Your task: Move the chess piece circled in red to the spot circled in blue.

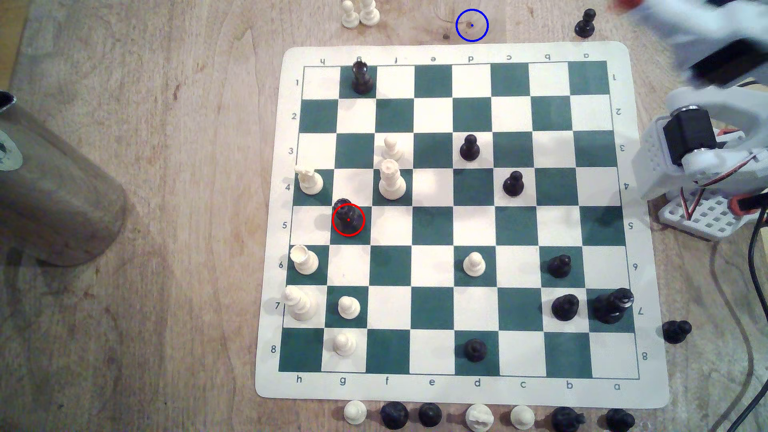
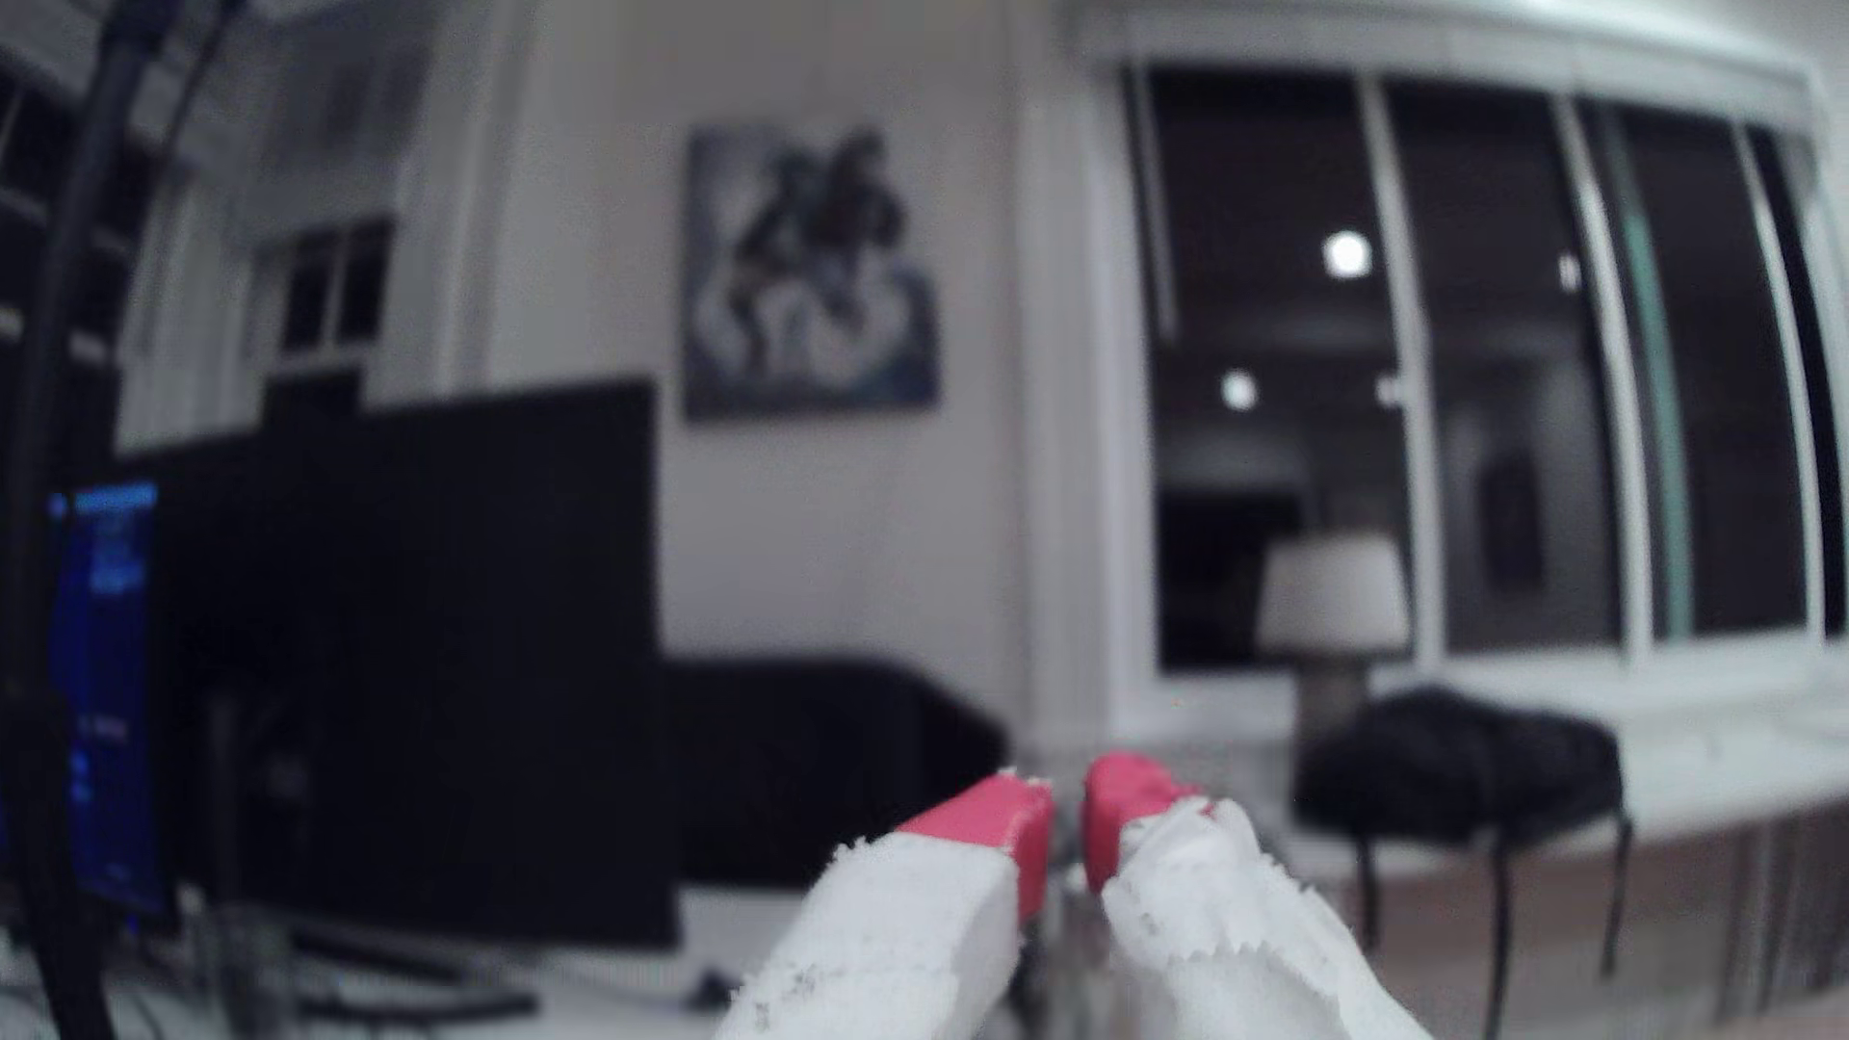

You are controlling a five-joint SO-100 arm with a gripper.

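Black chess piece (image 1: 348,219) sits on g5 going by the board's (image 1: 648,386) printed labels; gripper (image 2: 1069,808) raised, red tips nearly together, holding nothing.

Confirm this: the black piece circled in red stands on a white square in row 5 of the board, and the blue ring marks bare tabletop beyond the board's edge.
One thing is wrong: the chess piece stands on a green square, not a white one, as the exterior view shows. The rest holds: it is in row 5, and the spot is bare wooden tabletop beyond the board's edge.
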